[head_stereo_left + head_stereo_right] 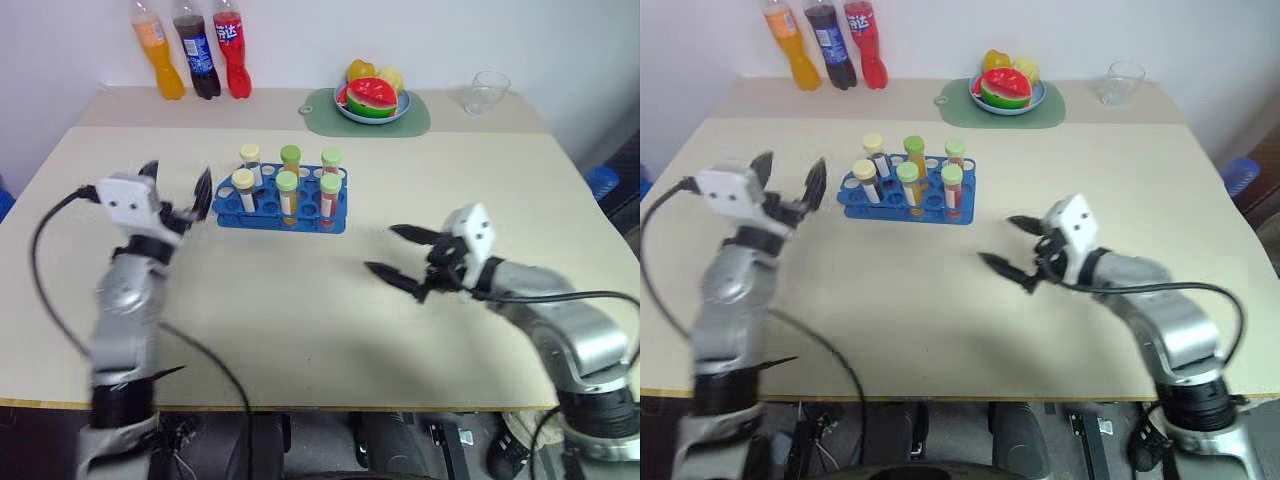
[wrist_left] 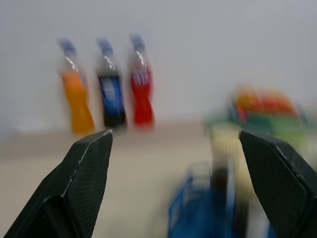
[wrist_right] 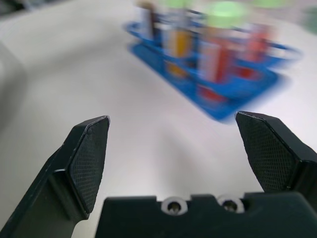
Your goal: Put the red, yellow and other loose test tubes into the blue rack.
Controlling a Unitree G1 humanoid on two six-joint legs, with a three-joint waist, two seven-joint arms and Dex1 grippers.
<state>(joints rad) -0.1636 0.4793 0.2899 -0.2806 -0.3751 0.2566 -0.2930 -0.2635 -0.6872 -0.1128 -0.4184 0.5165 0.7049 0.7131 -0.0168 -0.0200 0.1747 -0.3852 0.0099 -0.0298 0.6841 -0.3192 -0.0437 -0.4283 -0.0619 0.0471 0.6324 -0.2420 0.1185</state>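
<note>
The blue rack [image 1: 232, 207] stands on the beige table, left of centre. Several test tubes [image 1: 288, 192] with yellow and green caps stand upright in it, two with reddish contents [image 1: 328, 203]; every tube I see is in the rack. My left gripper [image 1: 178, 178] hovers open just left of the rack, with nothing between its fingers. My right gripper [image 1: 380, 249] is open and empty above the table, right of and nearer than the rack, pointing toward it. The right wrist view shows the rack [image 3: 233, 106] ahead of its open gripper [image 3: 172, 118].
Three drink bottles [image 1: 198, 48] stand at the back left. A plate of fruit [image 1: 372, 98] sits on a green mat at the back centre, with a clear glass [image 1: 487, 92] to its right. Bare tabletop [image 1: 300, 300] lies between the arms.
</note>
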